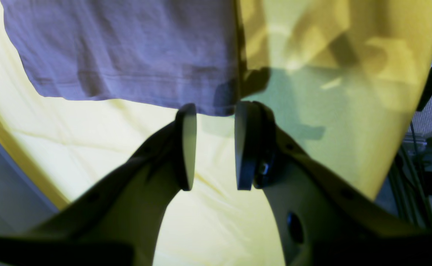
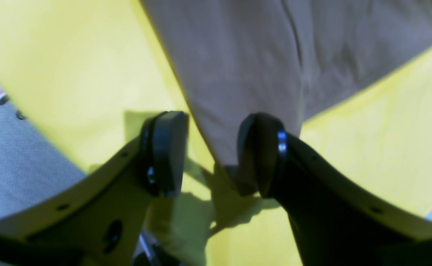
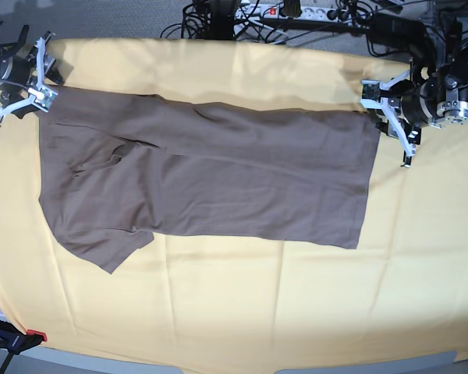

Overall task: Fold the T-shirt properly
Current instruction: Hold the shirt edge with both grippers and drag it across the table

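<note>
A: Where is the T-shirt (image 3: 210, 175) now?

B: We see it lying flat on the yellow cloth (image 3: 242, 312) that covers the surface. It is folded once the long way, so it makes a wide brown band. One sleeve sticks out at the near left. The hem end is on the right.

A: What about our left gripper (image 3: 388, 115)?

B: In the base view it is at the far right, just beside the shirt's far right corner. In the left wrist view its jaws stand apart with a clear gap. We see only yellow cloth between them. The shirt's hem corner (image 1: 216, 107) sits just past the tips. It holds nothing.

A: And our right gripper (image 3: 23, 92)?

B: It is at the far left, by the shirt's far left corner. In the right wrist view its jaws are wide apart too. A corner of the shirt (image 2: 225, 159) reaches down into the gap, close to one pad. The other pad is clear of the cloth, so it is not pinching it.

A: Is the shirt neat?

B: Mostly. We see a few wrinkles near the left sleeve. The long edges look fairly straight.

A: Anything else around?

B: Black cables (image 3: 296, 15) lie past the far edge of the cloth.
</note>
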Robot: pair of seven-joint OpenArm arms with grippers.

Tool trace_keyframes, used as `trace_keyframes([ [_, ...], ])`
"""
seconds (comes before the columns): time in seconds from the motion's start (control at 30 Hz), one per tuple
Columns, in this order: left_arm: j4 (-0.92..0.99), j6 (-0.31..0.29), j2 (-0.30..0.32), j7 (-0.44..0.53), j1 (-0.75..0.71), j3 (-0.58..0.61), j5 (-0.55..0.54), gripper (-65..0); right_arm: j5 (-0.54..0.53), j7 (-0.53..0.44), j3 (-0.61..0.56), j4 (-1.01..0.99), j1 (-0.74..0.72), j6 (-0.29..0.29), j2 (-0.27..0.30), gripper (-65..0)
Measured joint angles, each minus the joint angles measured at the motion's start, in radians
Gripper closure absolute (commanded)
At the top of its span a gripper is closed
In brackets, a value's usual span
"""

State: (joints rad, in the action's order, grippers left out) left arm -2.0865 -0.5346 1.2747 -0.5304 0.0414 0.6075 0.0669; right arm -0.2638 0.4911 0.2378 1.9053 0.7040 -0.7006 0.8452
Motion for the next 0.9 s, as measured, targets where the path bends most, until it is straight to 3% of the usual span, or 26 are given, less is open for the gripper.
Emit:
trace_keyframes([
  [0.27,0.0,0.0,0.0,0.004,0.0,0.0,0.0,-18.9,0.07,-0.086,0.0,-0.034,-0.002,0.0,0.0,-30.8],
  [0.3,0.0,0.008,0.0,0.005,0.0,0.0,0.0,-18.9,0.07,-0.097,0.0,-0.034,-0.002,0.0,0.0,-26.8],
  [0.43,0.0,0.076,0.0,0.006,0.0,0.0,0.0,-18.9,0.065,-0.11,0.0,-0.034,-0.003,0.016,0.0,-0.9],
  [0.67,0.0,0.078,0.0,0.007,0.0,0.0,0.0,-18.9,0.066,-0.111,-0.001,-0.034,-0.003,0.121,0.0,0.0],
  [0.77,0.0,0.04,0.0,0.006,0.0,0.0,0.0,-20.5,0.065,-0.105,-0.001,-0.034,-0.003,0.105,0.0,0.0],
  [0.9,0.021,0.026,-0.003,0.012,-0.002,0.0,0.0,-33.9,0.063,-0.102,-0.001,-0.034,-0.003,0.056,0.0,0.0],
])
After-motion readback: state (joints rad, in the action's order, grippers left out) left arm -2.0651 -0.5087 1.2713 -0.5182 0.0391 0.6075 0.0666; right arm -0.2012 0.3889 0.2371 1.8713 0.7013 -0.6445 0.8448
